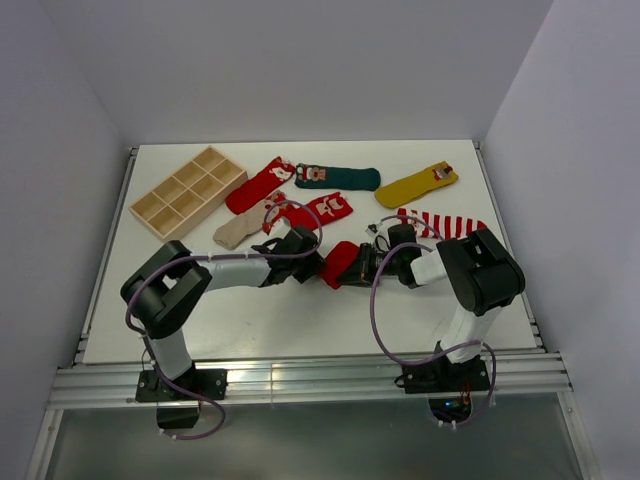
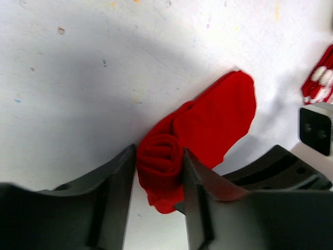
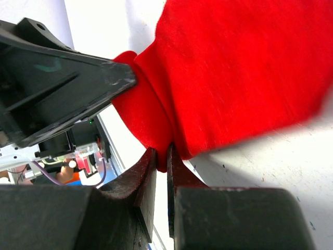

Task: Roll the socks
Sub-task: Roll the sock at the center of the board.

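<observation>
White desk (image 1: 300, 320) carries the work. My left gripper (image 2: 158, 156) clamps the rolled end of the red sock (image 2: 213, 122); my right gripper (image 3: 162, 155) pinches its edge. Rolling looks half done; next I must wind toward the flat end ahead.

One wooden tray (image 1: 187, 192) has eight compartments. Seven socks lie to the tray's right. Three are red: the nearest red sock (image 1: 258, 186), the patched red sock (image 1: 320, 210) and the part-rolled red sock (image 1: 338, 264). There is one each of beige sock (image 1: 238, 232), green sock (image 1: 345, 178), yellow sock (image 1: 417, 185) and striped sock (image 1: 445, 222).
</observation>
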